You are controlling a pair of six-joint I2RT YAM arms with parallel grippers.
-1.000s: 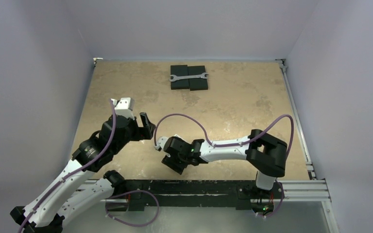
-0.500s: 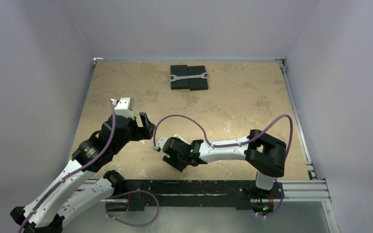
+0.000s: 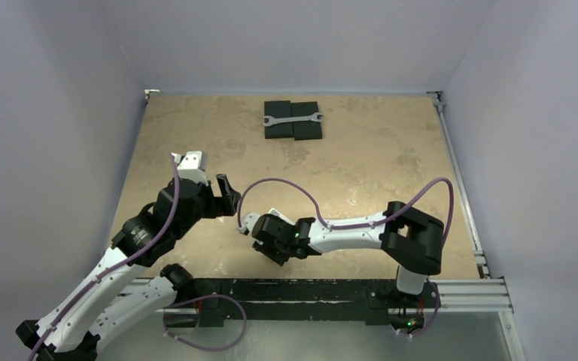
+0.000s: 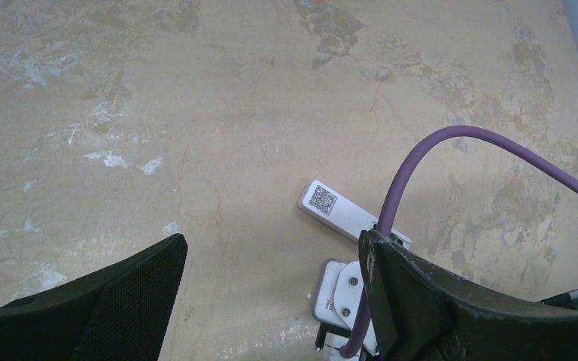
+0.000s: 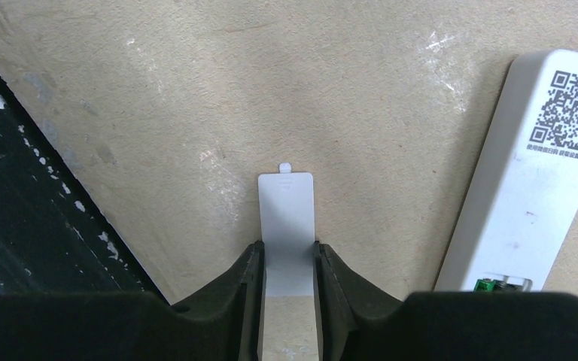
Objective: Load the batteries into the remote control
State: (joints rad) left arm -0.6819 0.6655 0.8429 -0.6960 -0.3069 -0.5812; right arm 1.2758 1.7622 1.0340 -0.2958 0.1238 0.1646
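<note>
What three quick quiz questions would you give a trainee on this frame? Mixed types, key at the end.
1. True or false: the remote control lies QR-code side up.
2. What does the right hand grip? A) nothing B) a white cover piece C) the remote control
3. Fill in: the left hand is ___ (open or shut).
Key: 1 true; 2 B; 3 open.

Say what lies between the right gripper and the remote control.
Only bare tabletop, in the right wrist view; the right gripper, shut on a white cover, sits apart from the remote control.
</note>
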